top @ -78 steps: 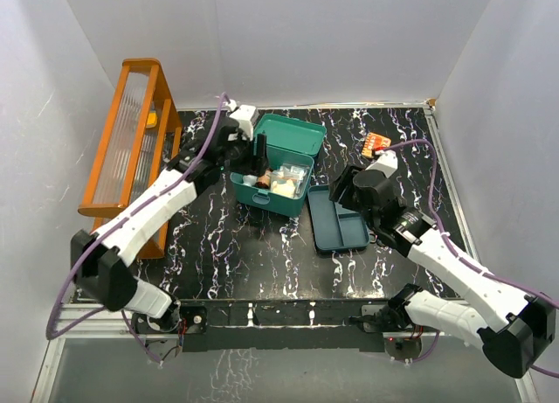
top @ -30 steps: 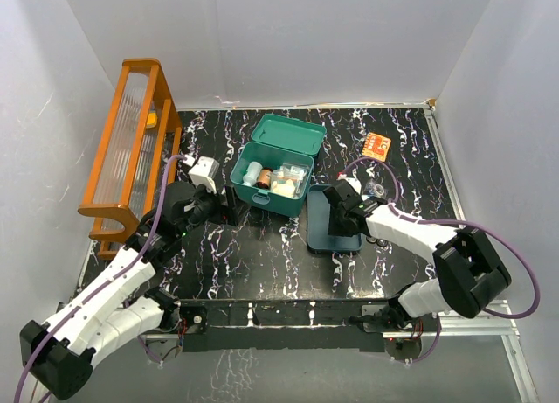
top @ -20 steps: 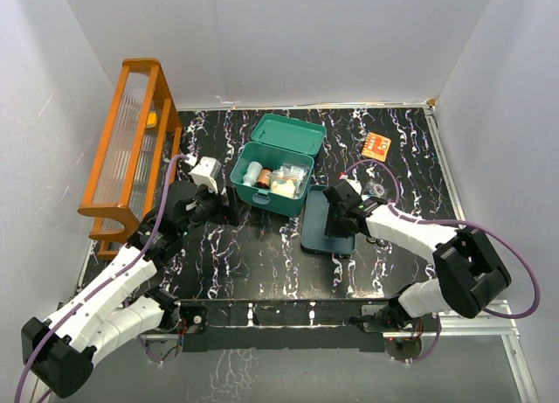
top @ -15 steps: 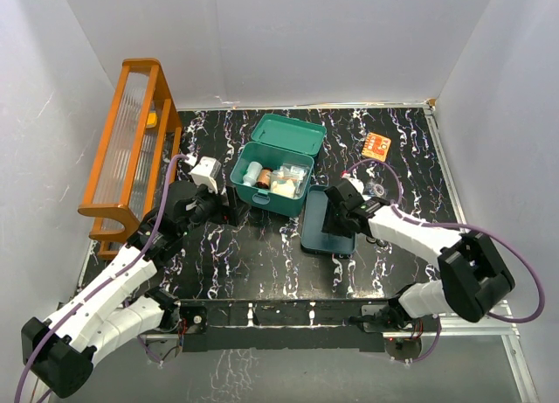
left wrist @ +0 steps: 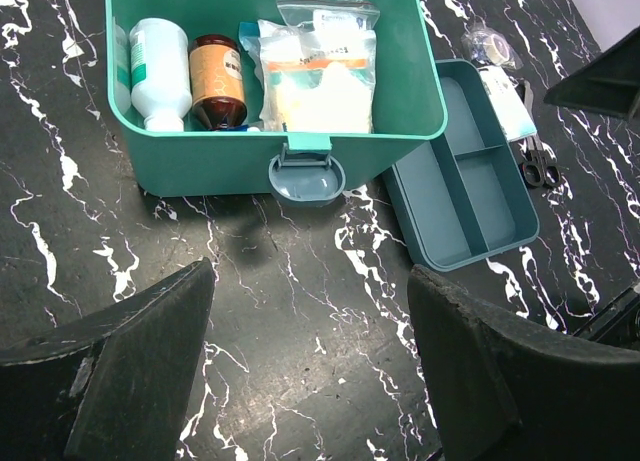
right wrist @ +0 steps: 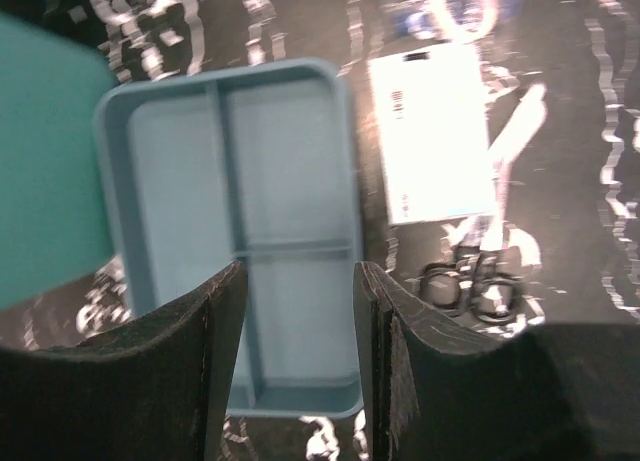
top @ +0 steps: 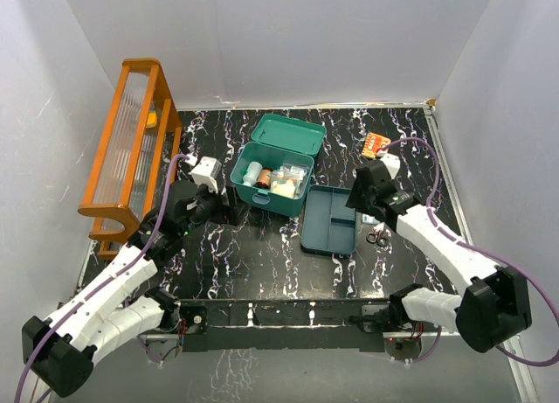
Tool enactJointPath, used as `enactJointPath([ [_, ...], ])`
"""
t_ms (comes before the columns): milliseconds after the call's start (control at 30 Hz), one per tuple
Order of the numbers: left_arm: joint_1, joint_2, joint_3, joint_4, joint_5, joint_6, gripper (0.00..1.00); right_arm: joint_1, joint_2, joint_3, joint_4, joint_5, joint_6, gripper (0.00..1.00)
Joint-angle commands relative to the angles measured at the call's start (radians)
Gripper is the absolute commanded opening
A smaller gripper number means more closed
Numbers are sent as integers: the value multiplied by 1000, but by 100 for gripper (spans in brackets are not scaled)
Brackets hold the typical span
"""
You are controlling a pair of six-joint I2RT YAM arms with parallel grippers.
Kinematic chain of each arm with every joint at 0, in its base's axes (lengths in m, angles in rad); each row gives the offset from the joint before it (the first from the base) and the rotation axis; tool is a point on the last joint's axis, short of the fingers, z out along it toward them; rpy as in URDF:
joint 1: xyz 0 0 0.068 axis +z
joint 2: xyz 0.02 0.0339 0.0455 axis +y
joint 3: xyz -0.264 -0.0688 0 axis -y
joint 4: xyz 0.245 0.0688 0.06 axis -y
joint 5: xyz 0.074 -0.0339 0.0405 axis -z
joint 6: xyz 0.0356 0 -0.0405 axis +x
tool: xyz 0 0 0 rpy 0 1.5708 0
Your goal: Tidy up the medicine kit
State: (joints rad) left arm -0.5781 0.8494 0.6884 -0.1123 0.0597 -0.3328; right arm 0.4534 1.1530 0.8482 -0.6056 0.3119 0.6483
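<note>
Leftward, the left gripper (left wrist: 310, 273) was held spread wide and empty, just before the open medicine kit (left wrist: 200, 166) at mid-table. Its tray insert (top: 328, 229) was laid flat just beside the box's right end. The right gripper (right wrist: 297, 271) was held above the tray, jaws parted, nothing clamped.

The overhead view takes the whole table (top: 262, 256); both wrist views look down close, sharing the tray (left wrist: 462, 196).

From here the overhead view is bright and even, white walls (top: 349, 36) bouncing soft light onto the tabletop (top: 262, 254). My left wrist view is crisp; the medicine kit (left wrist: 200, 166) throws a soft shadow on its near side. My right wrist view is smeared with blur, and glare blows out the white packet (right wrist: 435, 131).
</note>
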Motion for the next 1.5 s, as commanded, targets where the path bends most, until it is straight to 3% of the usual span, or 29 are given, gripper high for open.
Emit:
enactJointPath([
  [0, -2, 8, 15, 9, -13, 2, 77, -131, 54, 29, -8, 34, -69, 45],
  [200, -2, 1, 12, 11, -8, -6, 77, -274, 166, 30, 66, -41, -135, 46],
  [467, -2, -6, 10, 11, -1, -17, 77, -303, 344, 124, 71, -75, -220, 38],
  [833, -2, -10, 7, 10, -1, -24, 77, -342, 457, 109, 137, -243, -294, 43],
  [1033, -2, -9, 8, 10, 9, -26, 77, -342, 467, 101, 137, -324, -250, 39],
  [1467, -2, -6, 5, 17, 6, -26, 77, -341, 388, 118, 115, -156, -218, 43],
])
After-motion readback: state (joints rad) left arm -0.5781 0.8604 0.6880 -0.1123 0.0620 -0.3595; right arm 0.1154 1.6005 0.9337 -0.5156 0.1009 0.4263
